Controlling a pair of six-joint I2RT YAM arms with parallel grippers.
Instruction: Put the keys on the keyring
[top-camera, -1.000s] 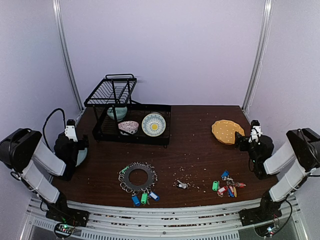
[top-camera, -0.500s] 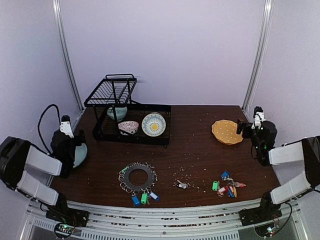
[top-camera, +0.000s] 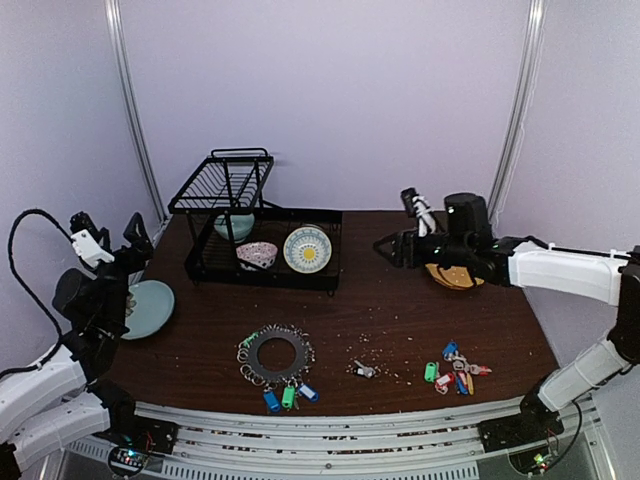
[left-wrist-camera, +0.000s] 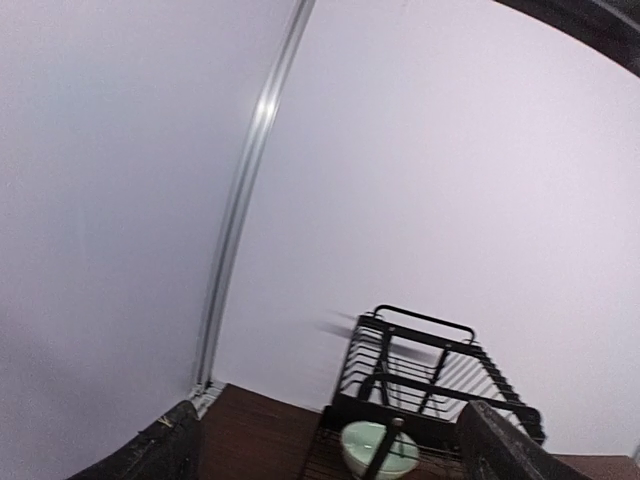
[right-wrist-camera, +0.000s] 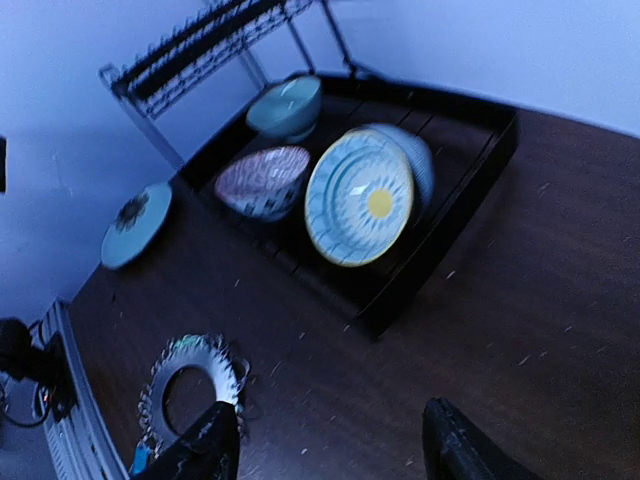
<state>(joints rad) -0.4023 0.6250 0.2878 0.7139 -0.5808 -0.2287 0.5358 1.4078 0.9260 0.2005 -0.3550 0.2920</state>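
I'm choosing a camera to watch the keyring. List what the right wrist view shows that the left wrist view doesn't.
Only right wrist: the keyring, the yellow-centred plate, the patterned bowl, and the pale blue plate lying outside the rack. Only left wrist: the metal wall post. Both: the black dish rack and the green bowl in it. Neither shows the keys.

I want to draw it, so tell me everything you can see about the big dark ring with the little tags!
The keyring is a flat, dark grey ring with a wide round hole. Its rim is hung all around with small silver rings, and blue and green tags fan out from its near edge. It lies flat on the brown table, near the front, left of the middle. Only the table touches it.
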